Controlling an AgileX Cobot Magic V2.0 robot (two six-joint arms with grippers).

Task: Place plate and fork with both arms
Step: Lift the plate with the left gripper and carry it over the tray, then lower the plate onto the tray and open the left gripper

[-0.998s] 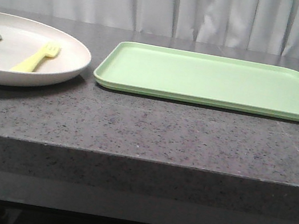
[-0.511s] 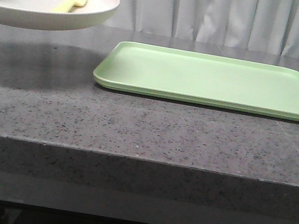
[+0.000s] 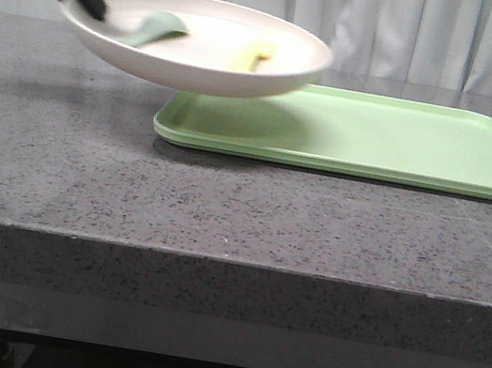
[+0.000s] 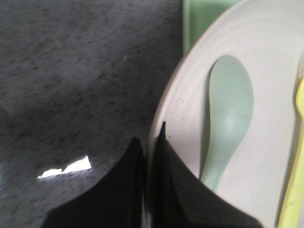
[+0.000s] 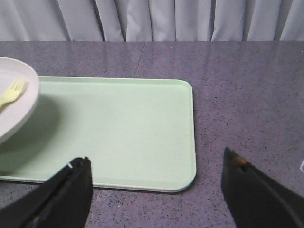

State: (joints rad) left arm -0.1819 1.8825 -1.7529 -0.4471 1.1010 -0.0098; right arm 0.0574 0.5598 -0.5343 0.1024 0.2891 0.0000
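Note:
The cream-white plate [image 3: 200, 66] hangs in the air, its right part over the left end of the light-green tray [image 3: 397, 139]. My left gripper [image 3: 86, 1] is shut on the plate's left rim; in the left wrist view the gripper [image 4: 151, 142] pinches the rim of the plate [image 4: 270, 57]. The pale yellow fork [image 3: 255, 54] lies in the plate beside a grey-green spoon [image 3: 154, 28]; both also show in the left wrist view, the fork [image 4: 294, 180] and the spoon [image 4: 228, 114]. My right gripper [image 5: 156, 164] is open and empty above the tray's near right corner.
The tray [image 5: 118, 128] lies flat on the dark speckled stone counter [image 3: 222, 209]. A grey curtain [image 3: 397, 30] hangs behind the counter. The counter's front edge [image 3: 233, 260] runs across the front view.
The plate with fork and spoon rose off the counter at the left, then moved right and a little lower, over the tray's left end. My left gripper has come into the front view.

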